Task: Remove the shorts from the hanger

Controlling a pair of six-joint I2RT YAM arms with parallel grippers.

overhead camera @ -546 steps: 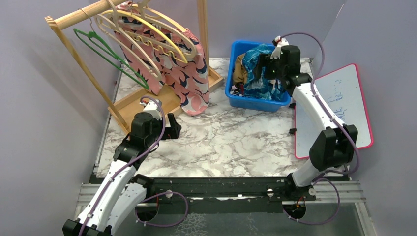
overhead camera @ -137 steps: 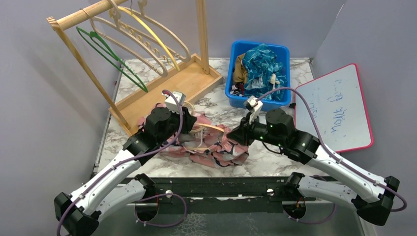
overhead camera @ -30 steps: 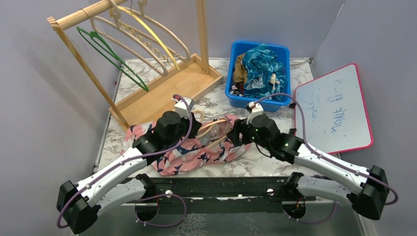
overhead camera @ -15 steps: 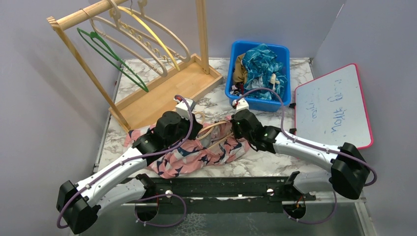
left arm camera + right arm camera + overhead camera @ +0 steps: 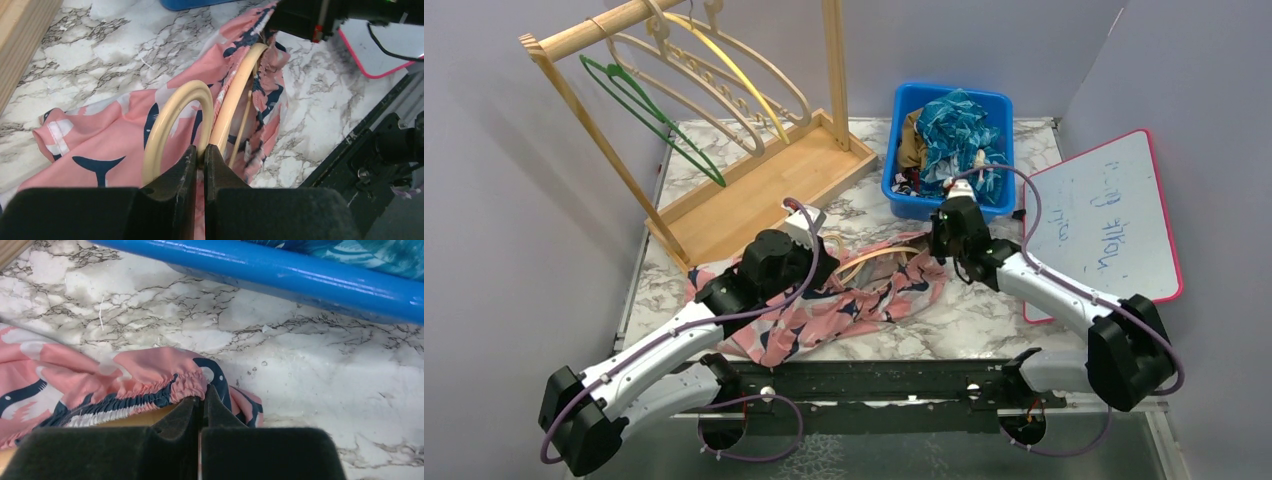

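Filling most of the overhead view, the marble table [image 5: 984,320] carries a wooden clothes rack [image 5: 754,195] at upper left, hung with pale wooden hangers [image 5: 724,75] and one green hanger [image 5: 649,110]. A pink-rimmed whiteboard [image 5: 1104,215] lies at the right edge, its blue handwriting too faint to read. A blue bin [image 5: 902,110] of crumpled clothes sits at upper centre.

The pink shorts [image 5: 824,315], blotched navy and white, lie spread on the marble at centre, below the bin. The cream hanger [image 5: 235,100] is threaded through their waistband. Both arms stretch low and forward, converging on the garment from either side.

The left gripper [image 5: 200,152] is clamped narrowly on the hanger at the base of its looped hook. The right gripper [image 5: 200,402], just below the bin's wall, pinches the gathered elastic waistband with its jaws fully together.
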